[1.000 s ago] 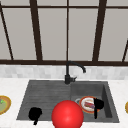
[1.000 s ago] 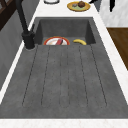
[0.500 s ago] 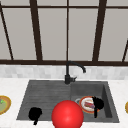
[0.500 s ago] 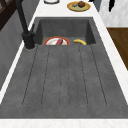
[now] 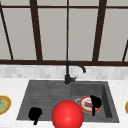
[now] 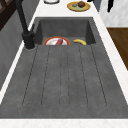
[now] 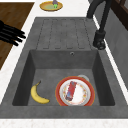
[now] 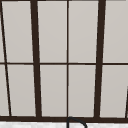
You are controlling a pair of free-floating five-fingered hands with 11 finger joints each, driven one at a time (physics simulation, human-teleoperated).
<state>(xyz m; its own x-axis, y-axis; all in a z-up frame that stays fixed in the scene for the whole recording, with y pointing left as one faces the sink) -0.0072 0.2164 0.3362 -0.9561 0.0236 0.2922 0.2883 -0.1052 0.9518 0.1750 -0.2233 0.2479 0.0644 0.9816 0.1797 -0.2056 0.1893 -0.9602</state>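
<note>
The right robot hand (image 5: 95, 102) hangs on the near side of the red-rimmed plate (image 7: 75, 93) in the sink basin (image 7: 100, 75), finger state unclear; the left robot hand (image 5: 35, 114) floats well apart.

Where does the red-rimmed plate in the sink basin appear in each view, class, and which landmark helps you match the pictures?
Front view: plate in the basin, lower right, partly behind the right hand.
Left side view: plate at the basin's near edge, beside the banana.
Right side view: plate lower centre, right of the banana.
Upper view: not in it.
Shared landmark: the black faucet.
</note>
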